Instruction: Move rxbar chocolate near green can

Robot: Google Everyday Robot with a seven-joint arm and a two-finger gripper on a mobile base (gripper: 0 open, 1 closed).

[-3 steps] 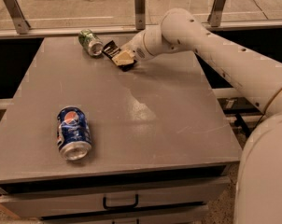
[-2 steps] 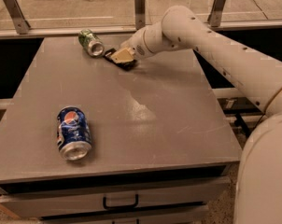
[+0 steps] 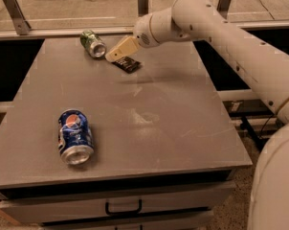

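The rxbar chocolate [image 3: 127,64] is a dark flat bar lying on the grey table [image 3: 149,128] near its far edge. The green can [image 3: 93,43] lies on its side just to the left of it, silver end facing the front right, a small gap away. My gripper [image 3: 116,51] hangs just above the bar's left end, between bar and can, its beige tip pointing down-left. I cannot tell whether it touches the bar.
A blue Pepsi can [image 3: 75,136] lies on its side at the table's front left. A rail and glass panel [image 3: 63,18] run behind the far edge. A drawer with a handle [image 3: 123,207] sits below the table front.
The gripper has shifted a little left toward the green can and lifted slightly. More of the dark bar now shows on the table below it.
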